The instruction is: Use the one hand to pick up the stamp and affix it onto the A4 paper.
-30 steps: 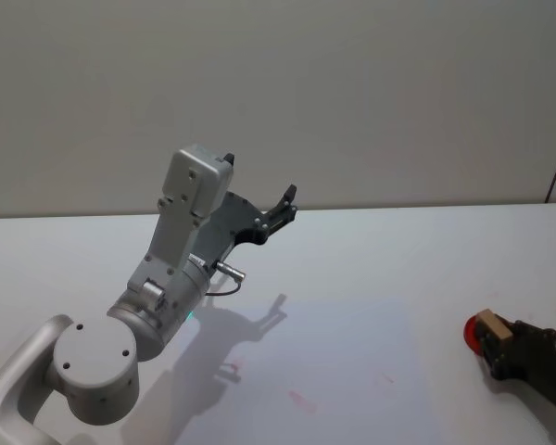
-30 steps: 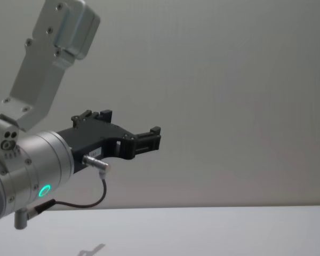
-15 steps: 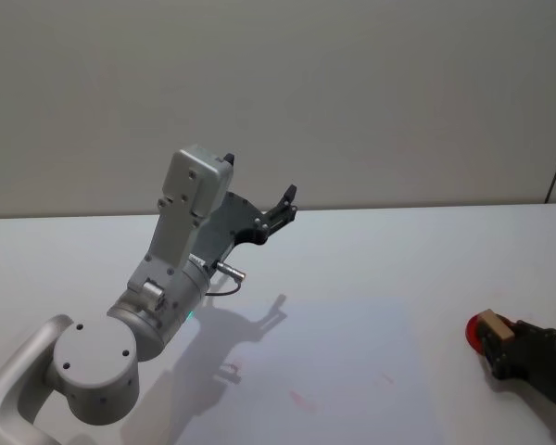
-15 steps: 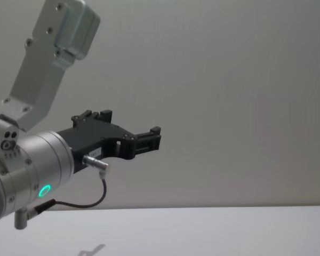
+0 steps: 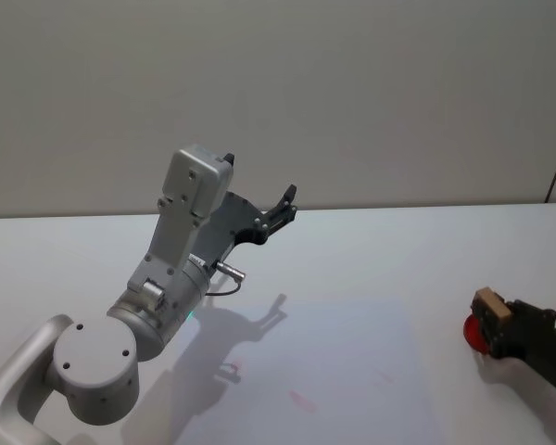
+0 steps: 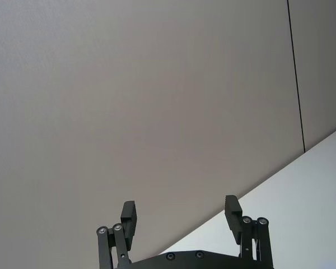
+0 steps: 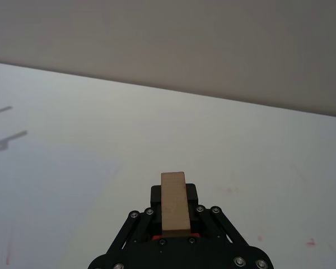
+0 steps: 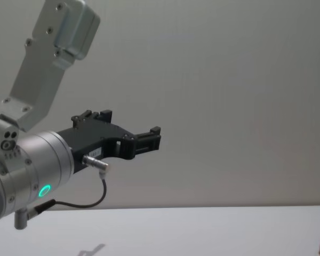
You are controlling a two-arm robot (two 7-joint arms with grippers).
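My right gripper (image 5: 494,319) sits at the table's right edge, shut on the stamp (image 5: 490,304), a small light-brown wooden block standing up between its fingers. In the right wrist view the stamp (image 7: 174,204) stands upright in the black gripper (image 7: 173,197). A red round pad (image 5: 470,332) lies just under it. The A4 paper (image 5: 352,371) is a pale sheet lying flat on the table's middle, to the left of the stamp. My left gripper (image 5: 283,206) is parked high above the table's left side, open and holding nothing (image 6: 179,216).
The white table (image 5: 398,250) runs back to a plain grey wall. The silver left arm (image 5: 171,278) with its green light ring rises over the left half. Faint red marks (image 5: 301,400) show on the paper.
The right gripper has lifted the stamp a little above the red pad and moved slightly right. The left arm has not moved.
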